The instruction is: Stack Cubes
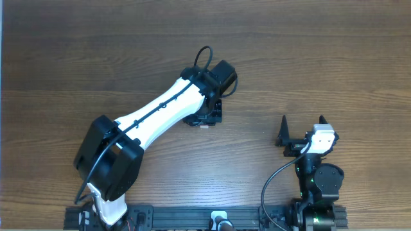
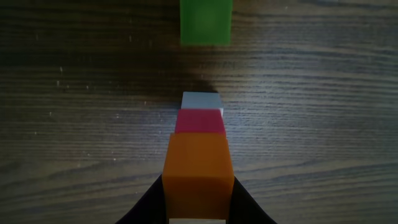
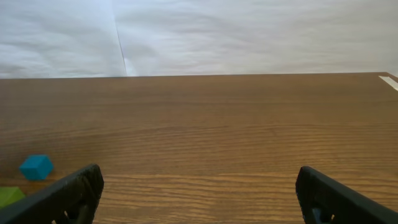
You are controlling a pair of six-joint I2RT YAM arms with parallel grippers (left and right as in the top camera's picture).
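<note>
Orange cube (image 2: 198, 174) is clamped in the left claw (image 2: 198, 202), directly above a red cube (image 2: 199, 121) on a grey cube (image 2: 202, 99); a green cube (image 2: 206, 22) lies beyond. Right claw (image 3: 199, 193) stands open, blue cube (image 3: 36, 167) ahead.

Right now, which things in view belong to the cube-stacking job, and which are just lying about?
Job: orange cube in the left gripper, red cube, white cube, green cube, blue cube.
Lying about: table, right gripper, white backdrop.

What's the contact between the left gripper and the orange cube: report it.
Touching. In the left wrist view, the left gripper sits flush against both sides of the orange cube, no gap showing.
</note>
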